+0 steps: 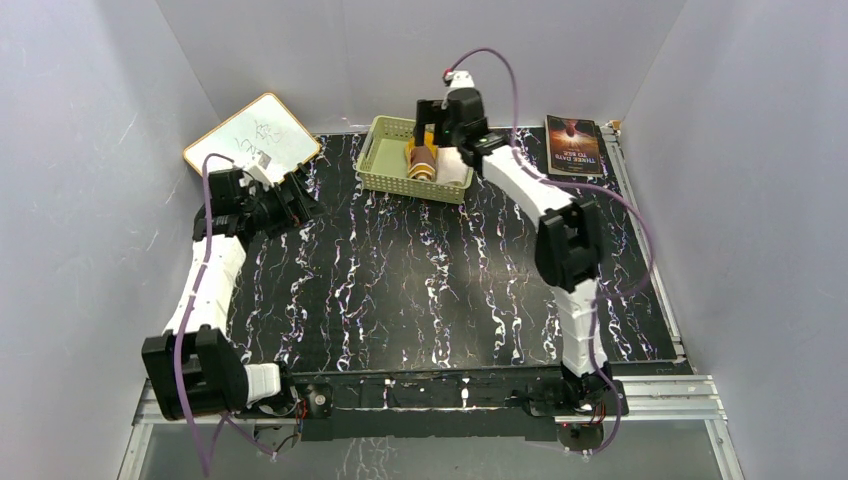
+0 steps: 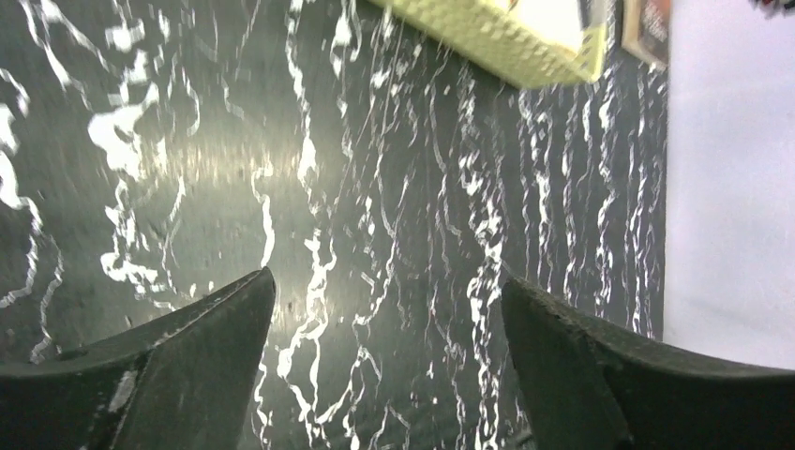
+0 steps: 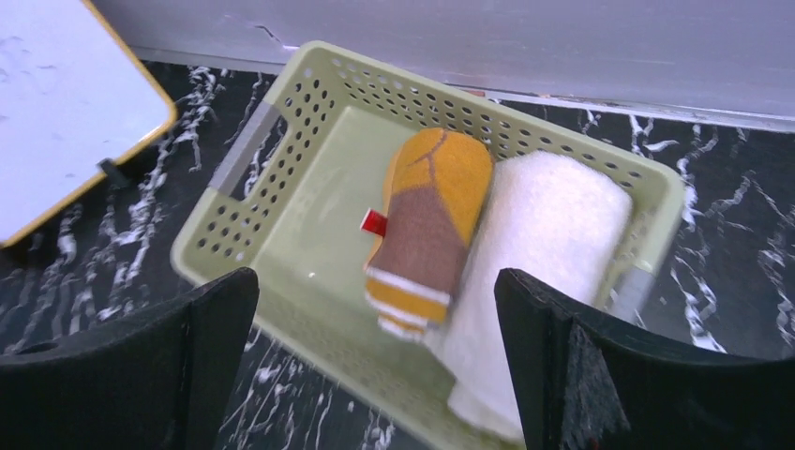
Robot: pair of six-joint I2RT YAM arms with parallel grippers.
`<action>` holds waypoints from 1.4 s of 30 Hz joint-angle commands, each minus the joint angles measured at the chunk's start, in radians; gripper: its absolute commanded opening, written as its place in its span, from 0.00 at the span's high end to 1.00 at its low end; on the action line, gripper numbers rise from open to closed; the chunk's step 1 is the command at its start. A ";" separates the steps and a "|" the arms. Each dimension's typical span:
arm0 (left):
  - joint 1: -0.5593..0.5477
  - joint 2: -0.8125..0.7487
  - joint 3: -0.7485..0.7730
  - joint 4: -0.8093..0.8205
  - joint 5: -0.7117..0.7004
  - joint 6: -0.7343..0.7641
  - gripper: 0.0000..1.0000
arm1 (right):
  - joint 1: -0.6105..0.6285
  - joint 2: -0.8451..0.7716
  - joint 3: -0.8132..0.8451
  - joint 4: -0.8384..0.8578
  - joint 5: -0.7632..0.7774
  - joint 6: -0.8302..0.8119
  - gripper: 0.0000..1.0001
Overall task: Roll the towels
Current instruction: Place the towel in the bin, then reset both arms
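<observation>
Two towels lie rolled and side by side in a pale green basket (image 3: 309, 86) at the far edge of the desk (image 1: 420, 290), and the job looks all but finished. The brown towel (image 3: 427, 234), wound into a stubby tube with its yellow-orange side showing at the far end, pale stripes at the near end and a small red tag at its flank, leans against the white towel (image 3: 544, 248), a thicker, fluffy terry roll pressed to the basket's right wall. The right gripper (image 3: 375, 286) hangs just above them with its jaws spread wide and nothing between them. The left gripper (image 2: 386, 281) hovers well apart over the bare black, white-veined desk, also spread wide and holding nothing. The basket is hard, perforated plastic with grey handles; both rolls look soft and loosely bound, and to my eye could slacken if nudged. No towel is left flat anywhere in view, so little seems to remain beyond clearing the arms. A whiteboard (image 1: 255, 135) and a book (image 1: 572, 146) sit at the back.
</observation>
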 commanded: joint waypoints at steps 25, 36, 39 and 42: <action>-0.015 -0.165 0.060 0.149 -0.183 0.089 0.02 | -0.010 -1.206 -1.197 0.185 0.217 0.288 0.02; -0.015 -0.155 0.082 0.126 -0.174 0.086 0.02 | -0.010 -1.204 -1.192 0.191 0.180 0.266 0.02; -0.015 -0.149 0.090 0.123 -0.161 0.071 0.02 | -0.010 -1.219 -1.204 0.208 0.174 0.258 0.02; -0.015 -0.139 0.093 0.124 -0.120 0.031 0.02 | -0.010 -1.220 -1.210 0.200 0.156 0.226 0.02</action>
